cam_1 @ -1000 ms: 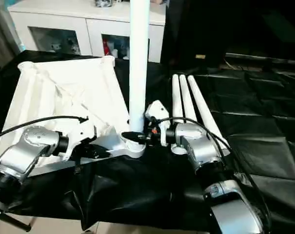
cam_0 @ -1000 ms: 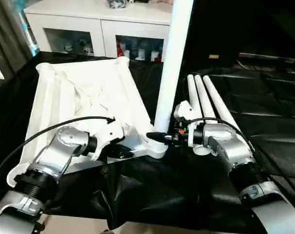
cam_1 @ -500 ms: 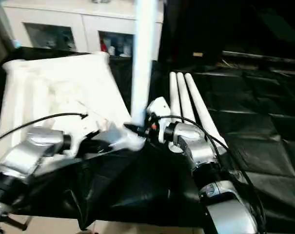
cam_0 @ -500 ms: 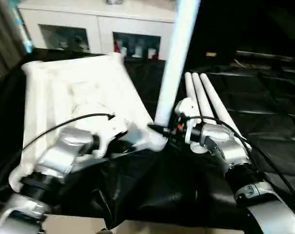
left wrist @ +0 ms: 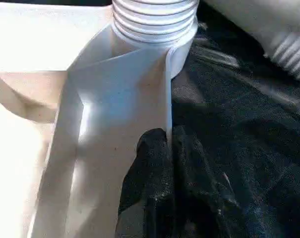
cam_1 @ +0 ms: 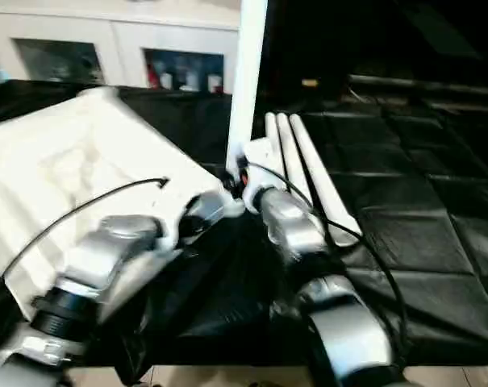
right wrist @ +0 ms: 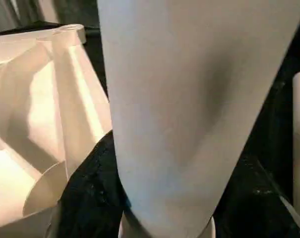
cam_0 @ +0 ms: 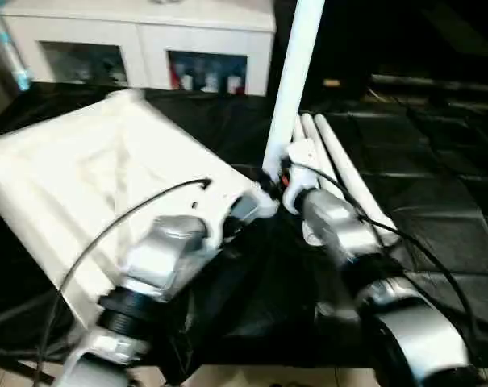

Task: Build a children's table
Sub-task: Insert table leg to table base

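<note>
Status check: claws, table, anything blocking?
Left claw shut on tabletop edge. Right claw at upright leg, grip unclear. Three legs lie alongside; no obstruction.

Obstacles: table top (cam_0: 90, 173), underside up, fills the left; upright leg (cam_0: 292, 81) in its near-right socket; three loose legs (cam_0: 340, 173) just right (side by side). Free room: black sheet (cam_0: 445, 218) at far right; cabinet (cam_0: 147, 40) blocks the far left.

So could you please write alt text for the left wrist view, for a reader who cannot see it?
The left gripper pinches the thin white rim of the upturned table top, just below a round corner socket. A ribbed leg end sits in that socket, over black sheeting.
</note>
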